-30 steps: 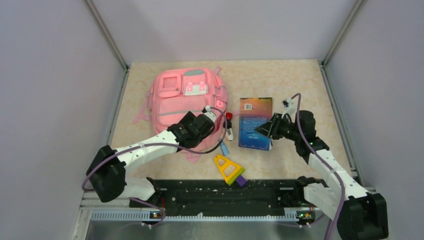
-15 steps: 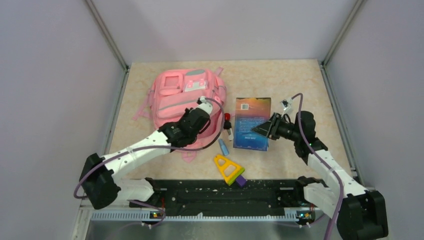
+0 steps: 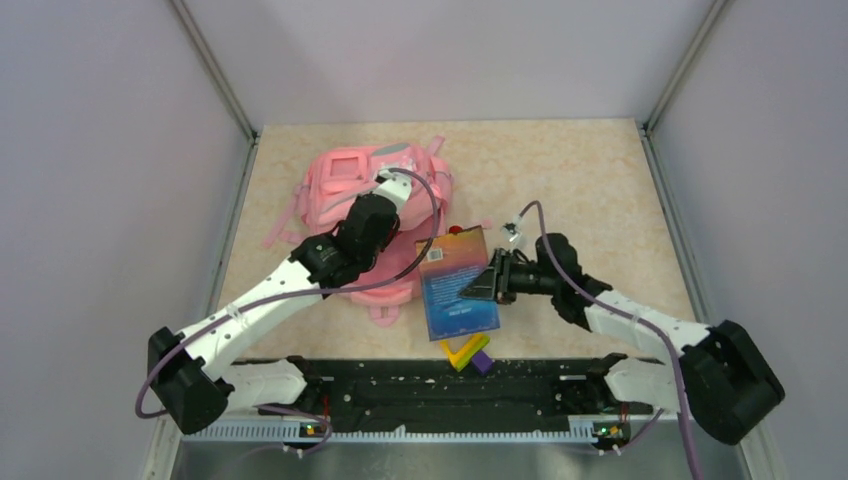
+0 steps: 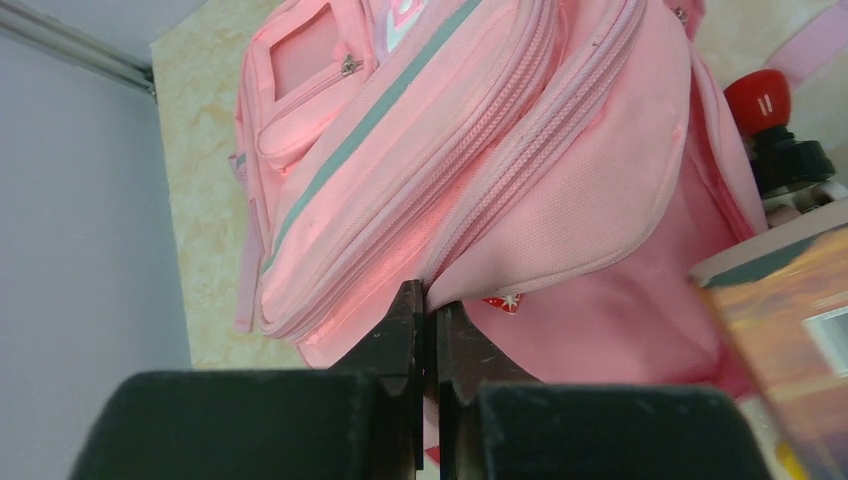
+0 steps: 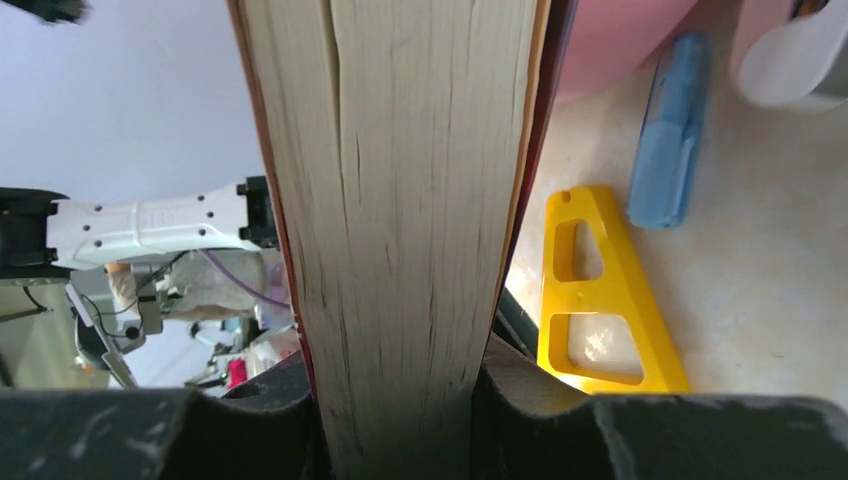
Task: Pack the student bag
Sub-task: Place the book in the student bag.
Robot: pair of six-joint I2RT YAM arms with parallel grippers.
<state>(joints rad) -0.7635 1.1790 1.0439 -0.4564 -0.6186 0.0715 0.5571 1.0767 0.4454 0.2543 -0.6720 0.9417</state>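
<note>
Left claw [image 4: 428, 300] is clamped shut on a fold of the big soft pink fabric backpack [image 4: 500, 130]. It's gripping the zippered lip of what looks like the main opening and holding that flap up. You've got the bag lying on the far-left part of the beige table [image 3: 600, 170], front pockets facing up. Right claw [image 5: 400, 400] is squeezing the thick blue-covered paperback book [image 3: 458, 285] across its page block, just beside the bag's near edge, with the yellow plastic triangle ruler [image 5: 600, 290] on the table under it.

My guess is this bag is light and totally floppy, so the mouth will sag closed the second you slacken off. Take it on the stitched zipper seam like you have, not on plain cloth, which would probably just stretch and slip. Also watch for the book's corner snagging on the inner lining.
</note>
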